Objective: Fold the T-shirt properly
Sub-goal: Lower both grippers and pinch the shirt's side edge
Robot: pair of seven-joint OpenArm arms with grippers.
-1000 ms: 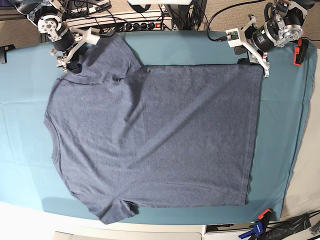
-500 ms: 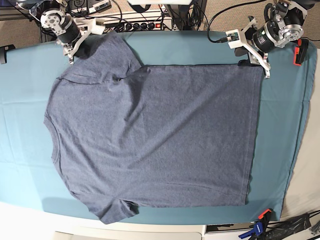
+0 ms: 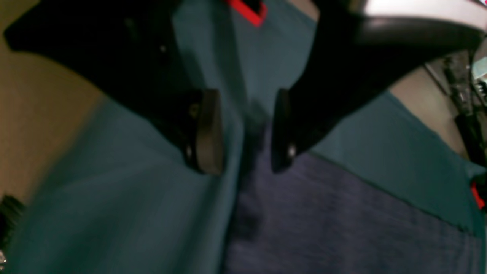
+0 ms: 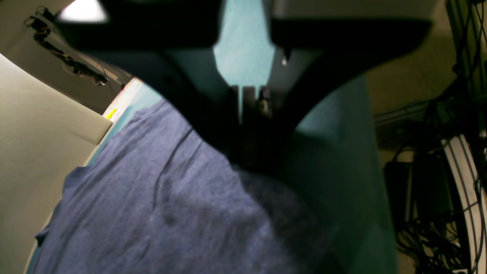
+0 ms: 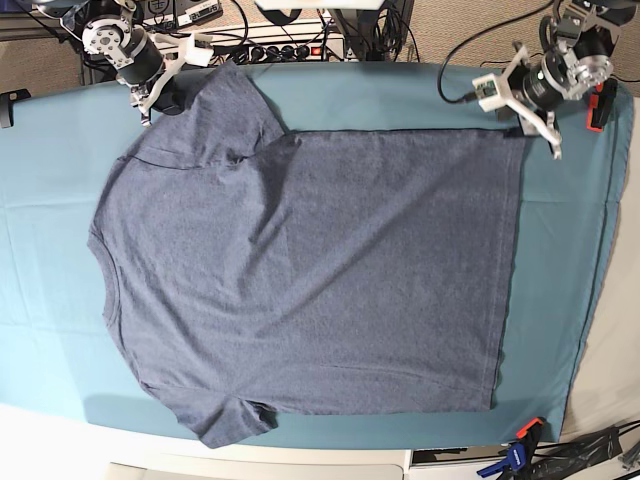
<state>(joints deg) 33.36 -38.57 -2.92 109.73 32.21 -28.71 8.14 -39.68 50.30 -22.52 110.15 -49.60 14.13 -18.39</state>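
The slate-blue T-shirt lies flat on the teal tablecloth, neck toward the left and hem toward the right. My right gripper is at the far sleeve's cuff, and its jaws are shut on the sleeve edge. In the right wrist view the T-shirt rises in creases up to the closed right gripper. My left gripper hangs open just past the far hem corner. In the left wrist view the left gripper has only that corner of the T-shirt lying below its gap.
A red clamp grips the cloth at the far right edge. A blue and orange clamp sits at the near right corner. A power strip and cables run behind the table's far edge. A black clamp is at the left.
My right gripper closed on the sleeve edge after a small shift. The left gripper shifted right, just beyond the hem corner, still open.
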